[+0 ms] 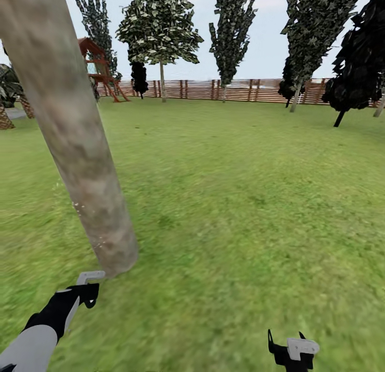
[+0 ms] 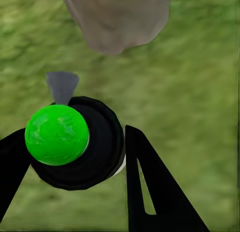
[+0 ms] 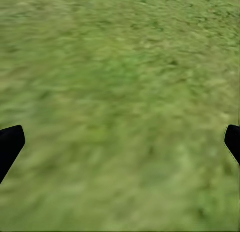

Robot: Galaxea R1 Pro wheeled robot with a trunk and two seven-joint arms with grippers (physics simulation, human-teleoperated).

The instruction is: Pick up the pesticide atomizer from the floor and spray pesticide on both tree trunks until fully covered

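Spraying step in hand: the left gripper [image 2: 75, 157] holds the pesticide atomizer [image 2: 82, 144] at the foot of a tree trunk [image 1: 80, 147].

Its fingers [image 2: 155, 187] clamp the dark canister, a green dot on its cap, the grey nozzle aimed at the trunk base just beyond the fingertips. Next likely calls for sweeping the nozzle up the bark. The right gripper [image 3: 120, 142] hangs over grass [image 1: 256, 201], fingers wide and empty.

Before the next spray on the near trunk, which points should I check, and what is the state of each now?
1. Atomizer held between the left end effector fingers: ok.
2. Dot on its cap is green, not red: cannot tell what this means.
3. Nozzle aimed toward the trunk: ok.
4. Trunk fully covered: cannot tell.
5. Right end effector open over grass, holding nothing: ok.
6. Second tree identified: cannot tell.
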